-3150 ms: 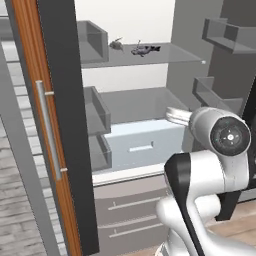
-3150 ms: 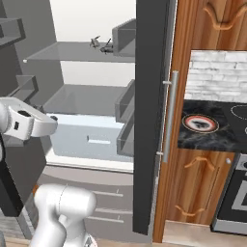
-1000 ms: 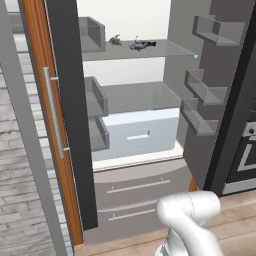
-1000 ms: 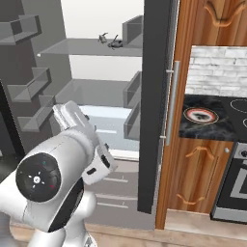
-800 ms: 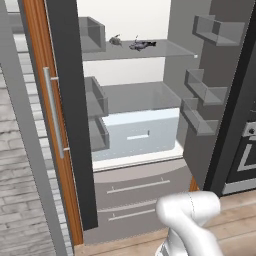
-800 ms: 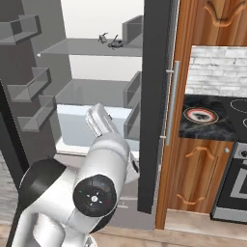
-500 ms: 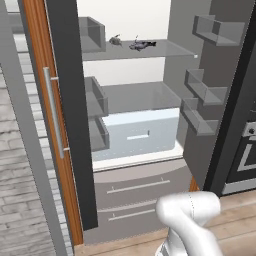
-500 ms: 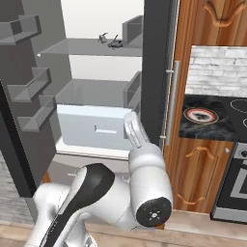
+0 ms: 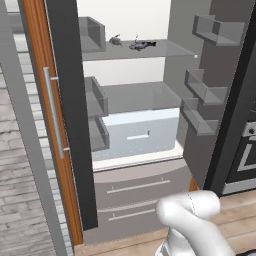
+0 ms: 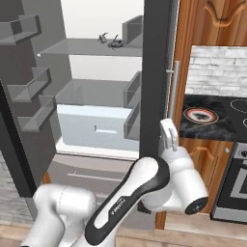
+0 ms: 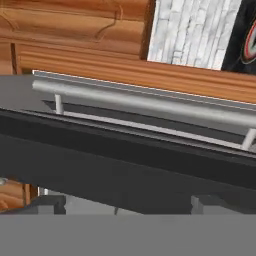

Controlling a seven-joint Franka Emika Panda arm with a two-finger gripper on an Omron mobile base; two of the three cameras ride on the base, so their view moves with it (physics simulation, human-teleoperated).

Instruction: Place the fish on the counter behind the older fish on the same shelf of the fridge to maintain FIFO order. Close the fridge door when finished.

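The fridge [image 9: 135, 100] stands with both doors open. On its top glass shelf [image 9: 165, 50] lie two small dark fish, one farther back and left [image 9: 115, 41] and one nearer the front [image 9: 142, 45]. They also show as fish [image 10: 102, 37] and fish [image 10: 116, 44]; I cannot tell which is the older fish. My gripper [image 10: 169, 131] is beside the edge of the right door [image 10: 155, 72], level with the lower part of its bar handle [image 10: 172, 91]. In the hand view the gripper [image 11: 127, 206] is open and empty, with the handle [image 11: 145, 102] running across ahead of it. The counter [image 10: 193, 129] lies right of the door.
A round red-and-white thing [image 10: 200, 115] sits on the counter, with stovetop rings [image 10: 236, 103] beyond it. Wooden cabinets [image 10: 202, 159] stand under it. Grey bins line the open doors [image 9: 205, 90] [image 10: 29, 87]. A pale drawer [image 9: 137, 132] sits low in the fridge, with steel drawers [image 9: 135, 192] below.
My arm has swung from the left, across the front of the fridge, to the right door. The hand now stands by that door's handle. Fish and doors have not moved.
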